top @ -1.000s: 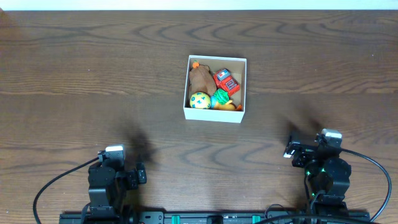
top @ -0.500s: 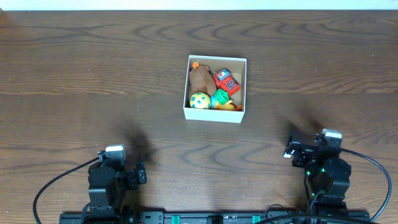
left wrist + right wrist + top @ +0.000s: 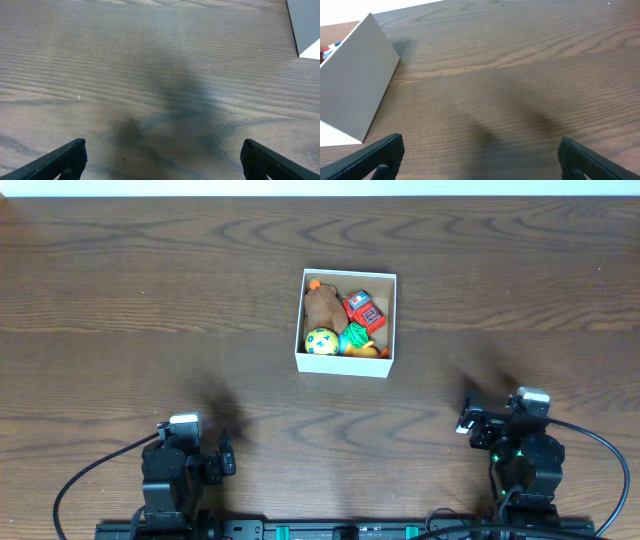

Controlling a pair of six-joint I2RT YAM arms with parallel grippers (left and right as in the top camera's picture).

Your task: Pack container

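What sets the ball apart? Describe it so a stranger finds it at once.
Find the white box mid-table. The ball lies in its near-left corner, beside a green toy. It alone is round, yellow with blue-green spots.

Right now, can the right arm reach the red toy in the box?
Probably yes: bare table lies between the open right gripper and the open-topped container, and the red toy sits uncovered near its right wall.

Dark wood-grain table (image 3: pixel 150 300) under soft, even light.
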